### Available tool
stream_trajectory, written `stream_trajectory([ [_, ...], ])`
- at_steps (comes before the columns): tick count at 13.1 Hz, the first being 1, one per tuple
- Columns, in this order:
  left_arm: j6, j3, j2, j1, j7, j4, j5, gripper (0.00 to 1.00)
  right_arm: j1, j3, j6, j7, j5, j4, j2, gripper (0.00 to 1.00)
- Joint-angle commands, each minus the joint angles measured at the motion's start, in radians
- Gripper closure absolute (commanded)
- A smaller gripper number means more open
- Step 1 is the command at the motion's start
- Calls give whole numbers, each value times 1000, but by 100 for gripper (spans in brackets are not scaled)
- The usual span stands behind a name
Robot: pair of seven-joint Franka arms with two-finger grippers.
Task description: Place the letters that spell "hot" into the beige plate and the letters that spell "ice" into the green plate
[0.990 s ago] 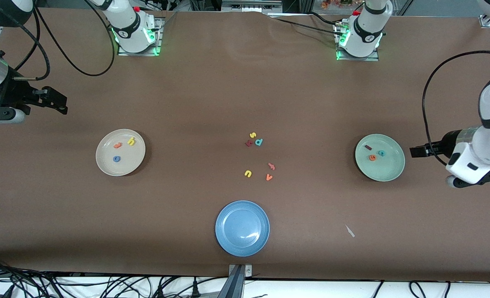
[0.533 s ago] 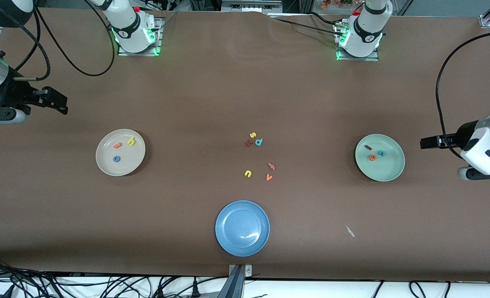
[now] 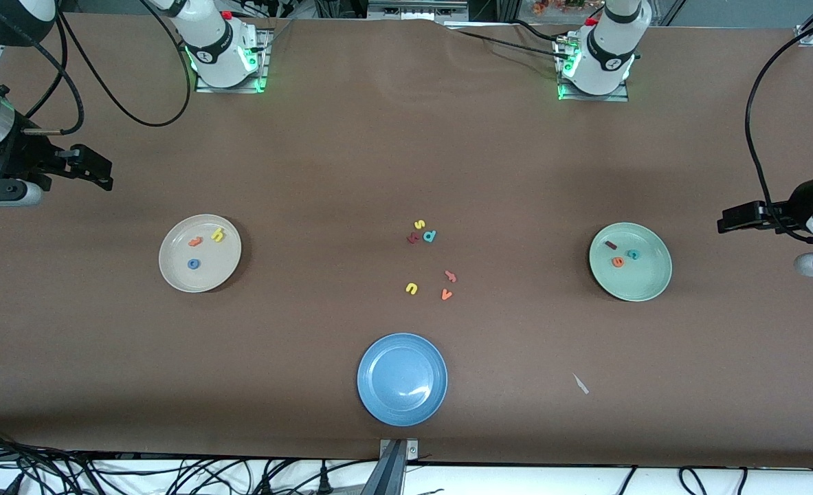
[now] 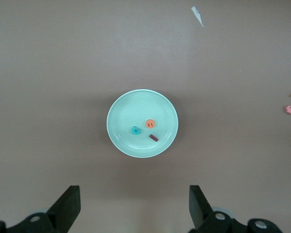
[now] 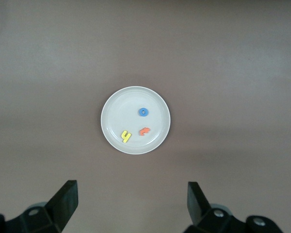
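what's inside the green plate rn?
The green plate holds three letters: dark red i, teal c, orange e. All lie flat, nothing covered.

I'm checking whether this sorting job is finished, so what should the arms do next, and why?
Probably nothing beyond parking the arms. The yellow h, blue o and orange t lie in the beige plate; the dark red i, teal c and orange e lie in the green plate. The left hand and right hand are open and empty.

I read foam letters: h (image 3: 218,235), o (image 3: 193,263), t (image 3: 195,241) on the beige plate (image 3: 172,275); i (image 3: 611,244), c (image 3: 633,254), e (image 3: 617,261) on the green plate (image 3: 647,285); s (image 3: 419,224), d (image 3: 430,236), u (image 3: 411,288), v (image 3: 446,295) on the worktop (image 3: 406,137).
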Motion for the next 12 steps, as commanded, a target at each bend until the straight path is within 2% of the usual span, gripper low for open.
stream_trajectory([
  [1,18,14,-19,-8,42,-38,-13,1,11,-4,-22,12,-10,32,14,0],
  [12,32,14,8,-8,64,-32,-14,0,14,-4,-19,12,-10,33,14,0],
])
